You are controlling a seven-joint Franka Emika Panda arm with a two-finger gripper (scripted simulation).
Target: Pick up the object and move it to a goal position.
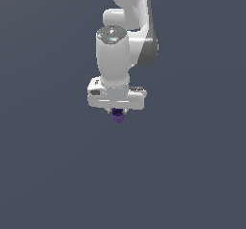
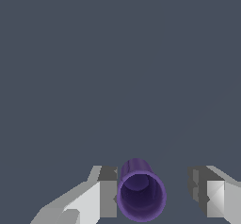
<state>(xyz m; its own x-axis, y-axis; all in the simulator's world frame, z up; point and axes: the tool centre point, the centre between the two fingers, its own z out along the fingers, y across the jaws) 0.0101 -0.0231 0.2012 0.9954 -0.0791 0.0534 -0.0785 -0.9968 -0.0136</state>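
While no brand, label or writing can be read on anything, the white Panda arm (image 1: pixel 115 55) points straight down with its gripper (image 1: pixel 117 113) over the small dark-purple cup (image 1: pixel 118 117). From the wrist view the cup (image 2: pixel 140 195), open top toward the camera, sits between the fingers (image 2: pixel 107 197), touching or nearly touching one and clearly apart from the other, so the jaws stand wide and grasp nothing. Plain grey surface (image 2: pixel 117 68) lies unobstructed all around.

Plain, even slate-grey backdrop (image 1: pixel 48 175) under flat light.
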